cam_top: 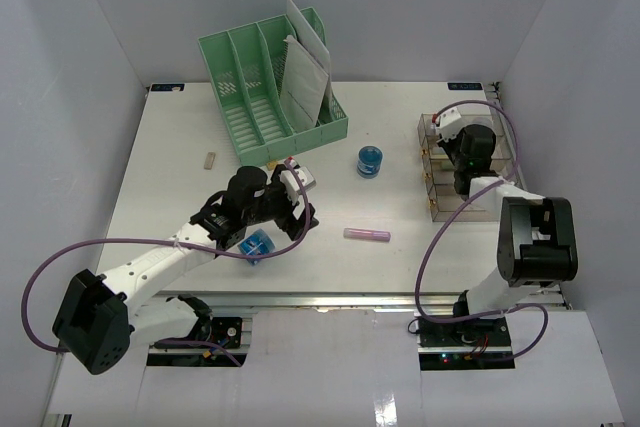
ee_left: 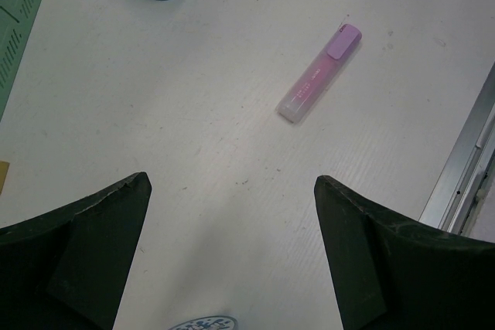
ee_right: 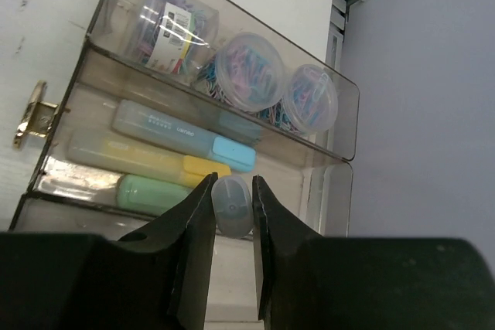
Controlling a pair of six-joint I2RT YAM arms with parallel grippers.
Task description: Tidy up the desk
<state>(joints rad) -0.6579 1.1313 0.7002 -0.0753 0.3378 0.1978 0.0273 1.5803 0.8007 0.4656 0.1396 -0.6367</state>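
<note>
Over the clear tray at far right of the desk, my right gripper clamps a pale highlighter; released tilted, it could straddle the tray's wall. My left gripper hangs open, empty.

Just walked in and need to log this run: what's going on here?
Two robot arms are tidying the desk. The right gripper is shut on a pale pen-like item over the clear tray, which already holds highlighters and tubs of paper clips. The left gripper is open above the desk, by a small blue tub. A pink highlighter and another blue tub lie loose.
</note>
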